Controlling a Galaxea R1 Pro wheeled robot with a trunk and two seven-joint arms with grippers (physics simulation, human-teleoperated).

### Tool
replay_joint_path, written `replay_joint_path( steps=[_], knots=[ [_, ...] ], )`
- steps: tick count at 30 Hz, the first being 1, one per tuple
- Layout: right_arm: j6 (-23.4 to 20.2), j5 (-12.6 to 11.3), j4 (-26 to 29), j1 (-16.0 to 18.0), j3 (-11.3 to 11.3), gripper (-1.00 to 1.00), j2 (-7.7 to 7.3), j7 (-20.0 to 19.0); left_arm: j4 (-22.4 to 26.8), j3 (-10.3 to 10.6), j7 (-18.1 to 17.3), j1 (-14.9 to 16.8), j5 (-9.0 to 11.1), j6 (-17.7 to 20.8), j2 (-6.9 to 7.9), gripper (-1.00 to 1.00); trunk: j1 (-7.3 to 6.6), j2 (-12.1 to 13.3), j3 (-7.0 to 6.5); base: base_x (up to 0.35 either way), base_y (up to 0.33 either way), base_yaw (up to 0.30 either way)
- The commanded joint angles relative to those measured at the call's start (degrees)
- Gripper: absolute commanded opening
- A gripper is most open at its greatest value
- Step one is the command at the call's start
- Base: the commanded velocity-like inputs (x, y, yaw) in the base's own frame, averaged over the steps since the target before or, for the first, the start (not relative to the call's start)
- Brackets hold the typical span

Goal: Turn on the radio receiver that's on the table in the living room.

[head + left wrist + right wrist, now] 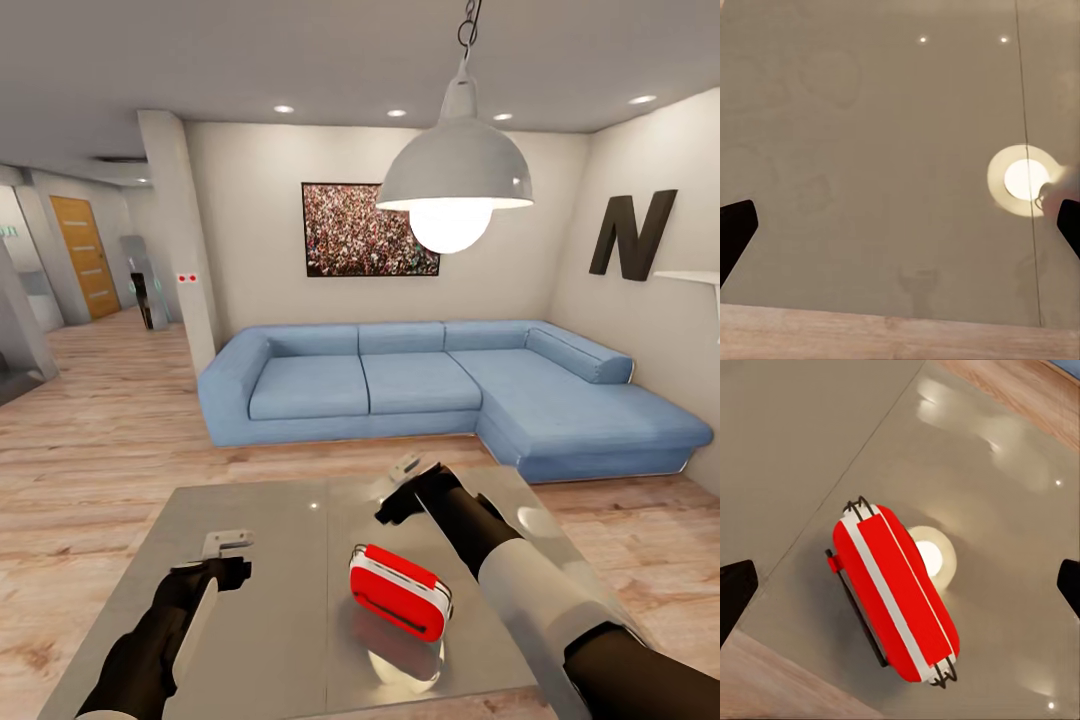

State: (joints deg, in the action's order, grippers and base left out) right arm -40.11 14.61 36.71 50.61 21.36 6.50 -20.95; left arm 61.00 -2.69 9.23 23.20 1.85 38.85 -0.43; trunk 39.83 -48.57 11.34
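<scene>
While the radio receiver [399, 591] stands on the glossy table [270, 560], the right tool [400, 490] hovers above it, fingers spread; the left tool [228, 556], likewise spread, hangs over bare tabletop.

large black letter "N" [632, 234] mounted on the right wall, no other readable text

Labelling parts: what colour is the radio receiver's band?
White, on the red radio receiver; right wrist view shows it best.
</scene>
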Motion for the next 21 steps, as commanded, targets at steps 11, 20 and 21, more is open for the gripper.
replay_joint_path(
  steps=[11,20,21],
  knots=[
    [0.12,0.39,-1.43,-0.01,0.00,1.00,0.00,-2.27,0.00,-0.04,0.00,0.00,0.00,0.00,-0.01,1.00,2.42,-4.43,1.98,0.000,0.000,0.000],
    [0.12,2.12,-1.51,-0.05,0.00,1.00,-0.03,-2.17,0.00,-0.04,0.00,0.00,0.00,0.00,-0.04,1.00,4.40,-8.04,3.60,0.000,0.000,0.000],
    [0.15,2.84,-1.53,-0.04,0.00,1.00,-0.05,-2.17,0.00,-0.04,0.00,0.00,0.00,-0.02,-0.06,1.00,4.62,-8.44,3.78,0.000,0.000,0.000]
  ],
)
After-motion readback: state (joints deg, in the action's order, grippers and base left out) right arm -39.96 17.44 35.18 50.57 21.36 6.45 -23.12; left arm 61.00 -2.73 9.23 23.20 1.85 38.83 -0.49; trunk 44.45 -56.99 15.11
